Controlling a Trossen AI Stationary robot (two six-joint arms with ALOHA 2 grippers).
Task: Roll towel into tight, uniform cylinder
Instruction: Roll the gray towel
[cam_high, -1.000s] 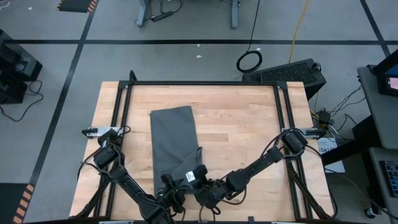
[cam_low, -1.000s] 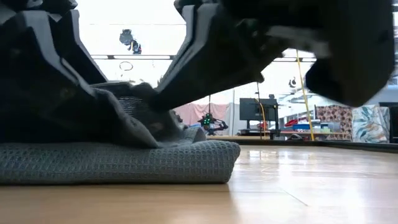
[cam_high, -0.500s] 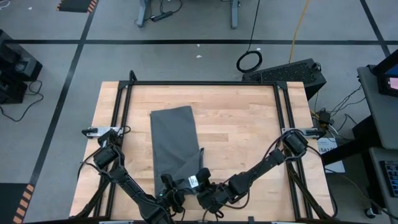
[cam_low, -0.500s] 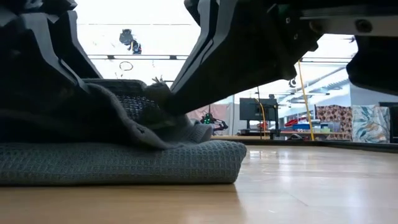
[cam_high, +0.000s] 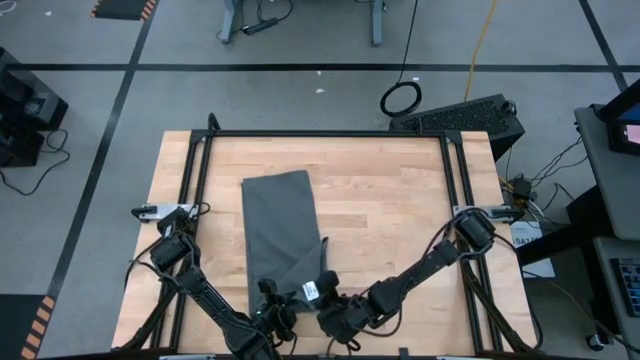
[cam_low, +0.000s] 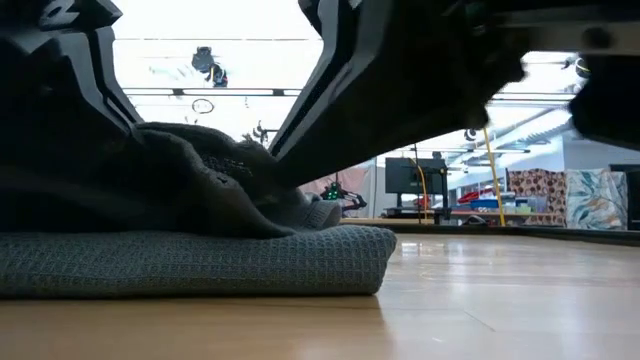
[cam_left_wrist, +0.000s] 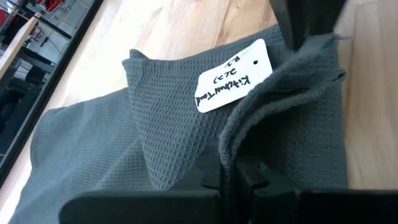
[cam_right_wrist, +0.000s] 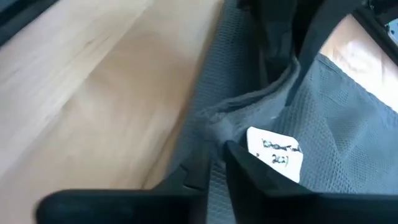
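At the near edge of the table (cam_high: 400, 200), both grippers work the towel's (cam_high: 280, 225) near end. The left gripper (cam_left_wrist: 231, 167) has its fingers pressed together on a pinched fold of cloth, clear in the left wrist view, where the weave bunches up into the closed tips beside the white tag (cam_left_wrist: 231, 82). The right gripper (cam_right_wrist: 214, 163) sits just beside it at the same end; its fingers stand a little apart with a ridge of towel between them, but whether they really clamp it cannot be told. In the low view the near hem is lifted and folded back in a loose hump over the flat layer, with no turn of a roll formed yet. Judged from this, the task is at its very start: the first edge is gathered, and nearly all the rolling is left, since in the high view the towel lies flat as a long strip running from the grippers toward the table's far side. The fold looks uneven, higher on one side, which may spoil a uniform cylinder unless squared up. The wood along the strip looks free of objects. The black frame (cam_high: 330, 134) borders the table, and beyond it on the floor lie a coiled cable (cam_high: 401, 98) and a dark keyboard-like slab (cam_high: 462, 117), well apart from the work.
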